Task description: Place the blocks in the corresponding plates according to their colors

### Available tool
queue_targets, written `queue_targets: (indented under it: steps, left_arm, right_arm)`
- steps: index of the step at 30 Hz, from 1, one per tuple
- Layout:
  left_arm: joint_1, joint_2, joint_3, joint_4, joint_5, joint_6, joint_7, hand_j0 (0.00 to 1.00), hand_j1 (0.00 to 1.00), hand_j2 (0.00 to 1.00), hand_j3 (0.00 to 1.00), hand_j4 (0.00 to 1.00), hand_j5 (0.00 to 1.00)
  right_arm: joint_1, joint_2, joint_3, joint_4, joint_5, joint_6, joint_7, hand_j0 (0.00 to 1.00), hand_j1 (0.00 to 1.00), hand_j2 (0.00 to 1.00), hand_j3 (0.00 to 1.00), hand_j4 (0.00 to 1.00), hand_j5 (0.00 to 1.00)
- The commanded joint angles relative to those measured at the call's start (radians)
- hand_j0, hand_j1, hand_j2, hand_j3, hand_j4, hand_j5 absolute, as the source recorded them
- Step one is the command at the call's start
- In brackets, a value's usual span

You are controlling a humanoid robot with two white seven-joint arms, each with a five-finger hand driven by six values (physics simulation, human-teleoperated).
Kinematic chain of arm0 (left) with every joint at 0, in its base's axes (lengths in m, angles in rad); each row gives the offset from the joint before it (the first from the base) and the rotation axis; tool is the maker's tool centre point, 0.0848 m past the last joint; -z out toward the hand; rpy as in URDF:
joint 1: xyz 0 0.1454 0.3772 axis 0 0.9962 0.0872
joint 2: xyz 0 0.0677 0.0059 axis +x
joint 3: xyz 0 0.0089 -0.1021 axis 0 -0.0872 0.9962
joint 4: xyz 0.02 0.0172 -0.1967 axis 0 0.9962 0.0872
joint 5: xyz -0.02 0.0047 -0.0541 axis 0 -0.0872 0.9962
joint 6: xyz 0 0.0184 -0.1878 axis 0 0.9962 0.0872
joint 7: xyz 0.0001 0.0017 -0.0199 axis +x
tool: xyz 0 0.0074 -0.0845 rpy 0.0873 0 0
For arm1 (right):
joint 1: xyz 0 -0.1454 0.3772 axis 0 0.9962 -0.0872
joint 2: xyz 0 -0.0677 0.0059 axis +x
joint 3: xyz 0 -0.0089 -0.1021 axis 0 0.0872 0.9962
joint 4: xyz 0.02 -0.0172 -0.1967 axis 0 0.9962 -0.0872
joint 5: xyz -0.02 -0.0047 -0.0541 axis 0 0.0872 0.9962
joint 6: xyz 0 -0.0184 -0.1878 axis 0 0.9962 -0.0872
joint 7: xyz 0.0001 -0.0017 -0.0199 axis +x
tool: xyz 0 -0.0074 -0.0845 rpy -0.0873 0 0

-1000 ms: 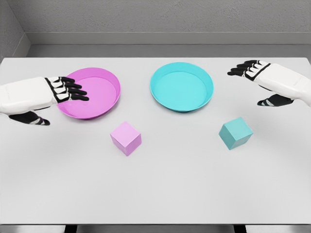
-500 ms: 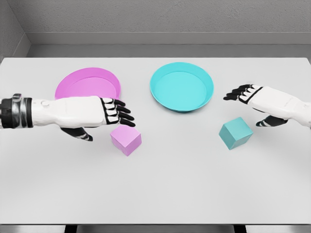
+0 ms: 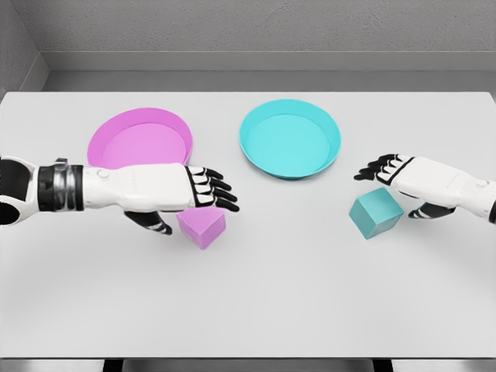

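Left hand (image 3: 203,192) fingers spread, poised over pink block (image 3: 203,225), nothing gripped, lined up for a top grasp. Right hand (image 3: 387,172) spread just above teal block (image 3: 376,212). Both blocks on surface (image 3: 256,302), in front of matching pink plate (image 3: 139,139) and teal plate (image 3: 290,139).

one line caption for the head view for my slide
Open left hand over the pink block, open right hand beside the teal block; both plates empty.

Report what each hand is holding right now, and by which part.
Nothing is held. The left hand hovers open over the pink block; the right hand is open beside the teal block. Both blocks rest on the table.
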Motion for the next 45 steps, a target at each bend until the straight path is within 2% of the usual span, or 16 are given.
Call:
queue_targets:
  steps: [1, 9, 14, 20, 25, 29, 32, 37, 41, 42, 45]
  left_arm:
    - [0.000, -0.006, -0.010, 0.001, 0.005, 0.059, 0.001, 1.00, 1.00, 1.00, 1.00, 1.00, 1.00]
    - [0.000, -0.006, -0.040, 0.001, -0.041, 0.090, -0.007, 1.00, 1.00, 1.00, 1.00, 1.00, 1.00]
    - [-0.003, -0.026, -0.041, 0.001, -0.042, 0.146, -0.010, 1.00, 1.00, 1.00, 1.00, 1.00, 1.00]
    - [-0.002, -0.061, -0.044, 0.002, -0.087, 0.268, -0.010, 1.00, 1.00, 1.00, 1.00, 1.00, 1.00]
    - [-0.002, -0.077, -0.087, 0.001, -0.110, 0.257, -0.010, 1.00, 1.00, 1.00, 1.00, 1.00, 1.00]
    - [0.000, -0.075, -0.089, 0.001, -0.111, 0.258, -0.010, 1.00, 1.00, 1.00, 1.00, 1.00, 1.00]
    - [0.000, -0.075, -0.092, 0.001, -0.126, 0.261, -0.008, 1.00, 1.00, 1.00, 1.00, 1.00, 1.00]
    - [0.000, -0.075, -0.101, 0.001, -0.148, 0.269, -0.008, 1.00, 1.00, 1.00, 1.00, 1.00, 1.00]
    - [0.000, -0.075, -0.101, 0.031, -0.156, 0.307, -0.007, 1.00, 1.00, 1.00, 1.00, 1.00, 1.00]
    - [0.000, -0.077, -0.101, 0.031, -0.156, 0.321, -0.007, 1.00, 1.00, 1.00, 1.00, 1.00, 1.00]
    - [0.003, -0.083, -0.104, 0.030, -0.165, 0.321, -0.007, 1.00, 1.00, 1.00, 1.00, 1.00, 1.00]
  right_arm:
    - [-0.002, 0.004, -0.007, 0.001, 0.040, 0.003, 0.000, 1.00, 1.00, 1.00, 1.00, 1.00, 1.00]
    - [0.028, 0.032, 0.001, -0.027, 0.055, 0.003, 0.000, 1.00, 1.00, 1.00, 1.00, 1.00, 1.00]
    - [0.031, 0.041, 0.012, -0.037, 0.055, 0.003, 0.000, 0.99, 0.99, 0.99, 0.99, 0.99, 0.99]
    - [0.043, 0.044, 0.013, -0.054, 0.055, 0.003, 0.000, 0.99, 0.99, 0.99, 0.99, 0.99, 0.99]
    - [0.064, 0.044, 0.013, -0.054, 0.056, 0.003, 0.000, 0.99, 0.99, 0.99, 0.99, 0.99, 0.99]
    - [0.060, 0.044, 0.013, -0.053, 0.058, 0.003, 0.001, 0.99, 0.99, 0.99, 0.99, 0.99, 0.99]
    - [0.055, 0.059, 0.013, -0.051, 0.067, 0.003, 0.024, 0.95, 0.95, 0.95, 0.95, 0.95, 0.95]
    - [0.051, 0.072, 0.013, -0.045, 0.084, 0.003, 0.027, 0.95, 0.95, 0.95, 0.95, 0.95, 0.95]
    - [0.055, 0.099, 0.013, -0.044, 0.121, 0.003, 0.030, 0.95, 0.95, 0.95, 0.95, 0.95, 0.95]
    - [0.055, 0.099, 0.013, -0.044, 0.121, 0.003, 0.052, 0.88, 0.88, 0.88, 0.88, 0.88, 0.88]
    - [0.052, 0.099, 0.013, -0.044, 0.121, 0.003, 0.058, 0.79, 0.79, 0.79, 0.79, 0.79, 0.79]
